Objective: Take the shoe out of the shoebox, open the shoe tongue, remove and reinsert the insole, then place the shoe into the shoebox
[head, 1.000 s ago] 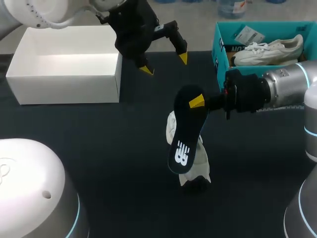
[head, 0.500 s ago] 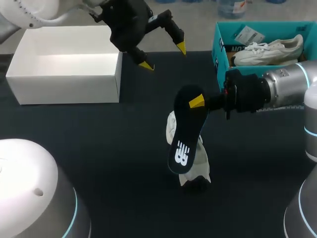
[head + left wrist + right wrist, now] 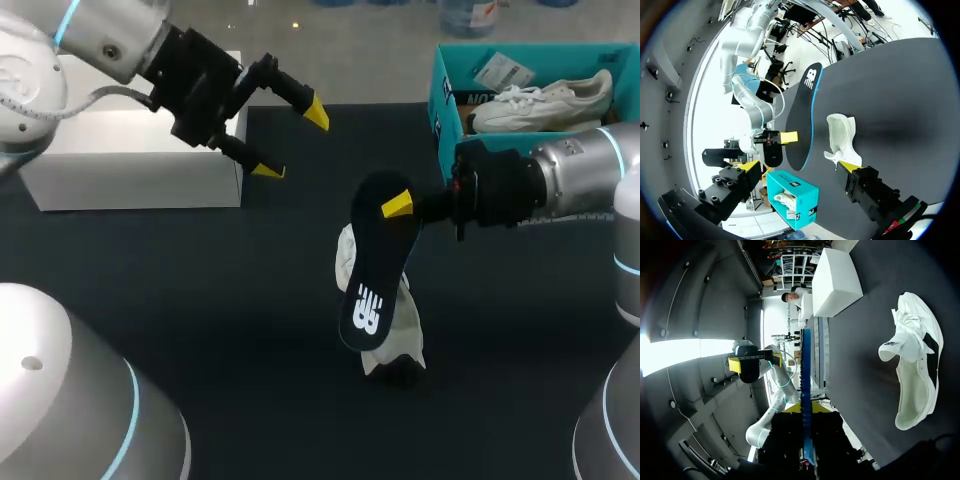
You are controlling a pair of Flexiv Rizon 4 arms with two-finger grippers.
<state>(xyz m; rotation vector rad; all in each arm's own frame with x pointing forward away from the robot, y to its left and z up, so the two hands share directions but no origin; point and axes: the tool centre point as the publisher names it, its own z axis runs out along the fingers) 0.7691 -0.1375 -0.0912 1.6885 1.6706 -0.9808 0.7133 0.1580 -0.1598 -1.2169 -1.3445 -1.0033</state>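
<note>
Main difference since a second ago: the left arm has swung away from the top middle of the head view toward the upper left. Its end effector (image 3: 291, 141) now hangs in front of the right end of the white box (image 3: 120, 185). The yellow tips are spread wide with nothing between them.

Everything else looks the same. The right end effector (image 3: 396, 207) comes in from the right edge and stays pinched on the toe end of the dark insole (image 3: 375, 265). The insole is off the table and slants down toward the lower middle of the frame, printed side up. In the right wrist view it shows edge-on (image 3: 806, 375), clamped between the fingers.

The white shoe (image 3: 404, 338) hasn't budged. It stands upright on the dark table (image 3: 200, 300), dead centre, mostly hidden under the insole. It's outside both boxes. The teal shoebox (image 3: 445, 105) sits at the upper right with a second white sneaker (image 3: 545, 100) inside.
</note>
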